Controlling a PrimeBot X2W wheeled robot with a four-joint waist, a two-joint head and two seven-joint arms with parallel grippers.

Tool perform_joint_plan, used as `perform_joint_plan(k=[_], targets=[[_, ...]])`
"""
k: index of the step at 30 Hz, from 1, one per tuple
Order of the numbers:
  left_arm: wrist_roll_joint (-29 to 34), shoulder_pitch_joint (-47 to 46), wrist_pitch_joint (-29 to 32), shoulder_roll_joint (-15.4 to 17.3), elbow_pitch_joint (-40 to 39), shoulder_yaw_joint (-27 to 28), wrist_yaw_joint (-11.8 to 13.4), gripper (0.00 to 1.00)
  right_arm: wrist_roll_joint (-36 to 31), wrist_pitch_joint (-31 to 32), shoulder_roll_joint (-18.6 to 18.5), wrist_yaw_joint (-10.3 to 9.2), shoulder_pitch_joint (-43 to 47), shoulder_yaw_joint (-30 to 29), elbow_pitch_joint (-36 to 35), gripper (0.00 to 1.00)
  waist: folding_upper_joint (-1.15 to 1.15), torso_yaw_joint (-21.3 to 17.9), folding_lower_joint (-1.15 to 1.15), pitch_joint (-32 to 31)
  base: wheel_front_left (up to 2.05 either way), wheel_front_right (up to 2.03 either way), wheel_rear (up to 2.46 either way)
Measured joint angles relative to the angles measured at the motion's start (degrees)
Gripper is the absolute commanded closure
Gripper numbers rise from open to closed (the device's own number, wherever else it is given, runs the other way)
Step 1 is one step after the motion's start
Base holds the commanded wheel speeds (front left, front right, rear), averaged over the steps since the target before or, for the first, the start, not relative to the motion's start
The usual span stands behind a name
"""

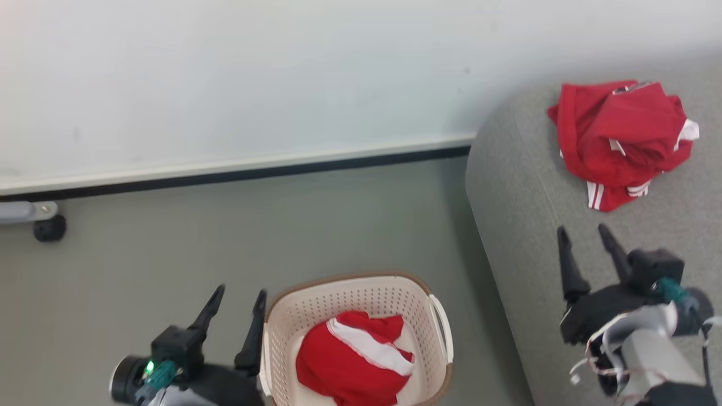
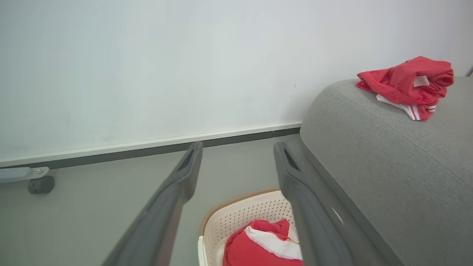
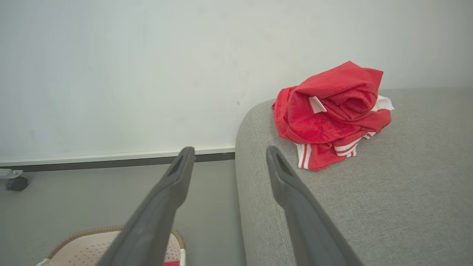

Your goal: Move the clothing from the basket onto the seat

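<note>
in the head view the basket [image 1: 361, 299] stands on the grey floor [image 1: 169, 270] at 6 o'clock, near the rounded end of the seat [image 1: 524, 237], which takes up the side from 2 to 5 o'clock. the collar-band garment [image 1: 344, 366], red with a broad white band across it, lies bunched inside the basket. the striped garment [image 1: 615, 141], also red, lies crumpled on top of the seat at 2 o'clock, well apart from the basket, with its white stripes showing at its lower edge.

the left gripper [image 1: 241, 290] sits at 7 o'clock, just beside the basket's rim on its 9 o'clock side. its fingers are spread and hold nothing. the nearer finger lies along the rim, and whether it touches i cannot tell. in the left wrist view the basket and the collar-band garment show low at 6 o'clock between the two fingers.

the right gripper [image 1: 581, 229] hovers over the seat at 4 o'clock, fingers parted and empty, tips pointing to 12 o'clock. the striked garment lies at 1 o'clock from them, apart from both tips. in the right wrist view a small white label shows on that garment.

behind it all runs a white wall [image 1: 282, 73] with a dark baseboard [image 1: 225, 176], and a black caster [image 1: 49, 228] stands at 9 o'clock.
</note>
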Motion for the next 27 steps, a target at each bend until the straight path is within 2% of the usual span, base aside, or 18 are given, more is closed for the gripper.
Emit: perform_joint_plan(k=[11, 20, 27], targets=[[-1.07, 10.68, -0.01, 2.75, -2.91, 5.6, 2.0, 0.0, -1.54, 0.0, 4.0, -3.14, 13.83, 1.75, -11.74, 0.0, 0.01, 3.23, 0.0, -7.24, 0.0, 0.0, 0.0], [-1.13, 15.34, -0.02, 3.11, -6.87, 9.5, 2.92, 0.0, -2.8, 0.0, 4.43, -5.54, 21.99, 2.74, -20.57, 0.0, 0.01, 4.36, 0.01, -9.6, 0.0, 0.0, 0.0], [-0.64, 18.04, -0.02, 2.99, -8.87, 11.35, 3.43, 0.0, -3.24, 0.0, 4.59, -6.68, 25.87, 2.74, -25.88, 0.0, 0.01, 4.5, 0.01, -9.75, 0.0, 0.0, 0.0]])
